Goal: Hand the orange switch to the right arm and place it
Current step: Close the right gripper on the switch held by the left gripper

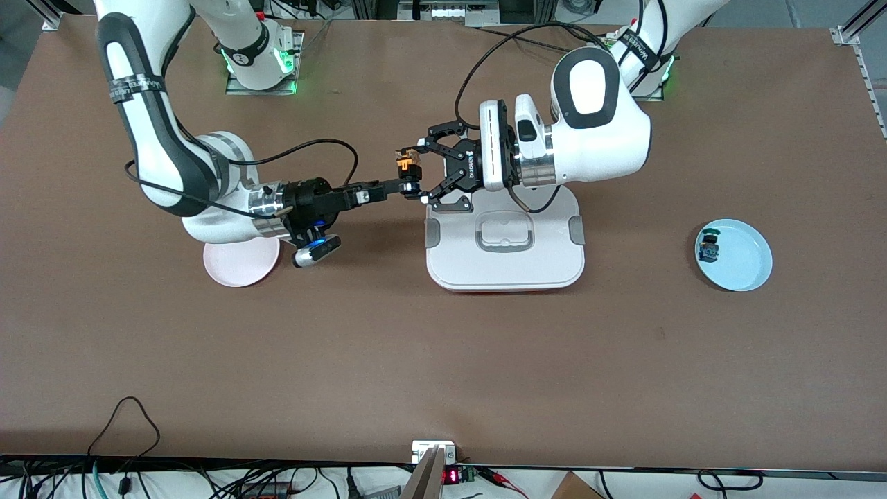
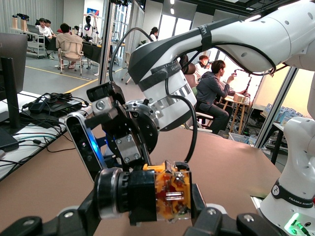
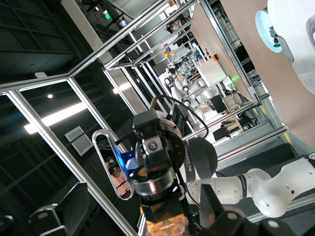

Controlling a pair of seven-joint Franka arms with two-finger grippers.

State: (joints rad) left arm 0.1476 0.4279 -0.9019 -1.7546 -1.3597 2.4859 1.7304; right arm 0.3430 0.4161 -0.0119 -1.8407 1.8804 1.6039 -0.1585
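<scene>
My left end effector is clenched on the orange switch, holding it up in the air over bare tabletop just off the white lid's edge, btw the two arms. I keep the switch pinched end to end so its side faces the other arm; in the left wrist view the switch sits right at my tips w/ the orange face showing.

My right end effector is released, jaws wide, reaching in level from the right arm's end of the tabletop. Its slim black fingers are right at the switch, one looks to be just under it; can't tell if touching yet. In my judgement this is the handover step: right needs to close on the switch before left lets go, else it drops.

Outward: a pink plate lies partly under the left arm's wrist, prob the place spot, though that's a guess. Well apart, toward the right arm's end, a blue plate carries a 2nd small black part, not the one I want.
</scene>
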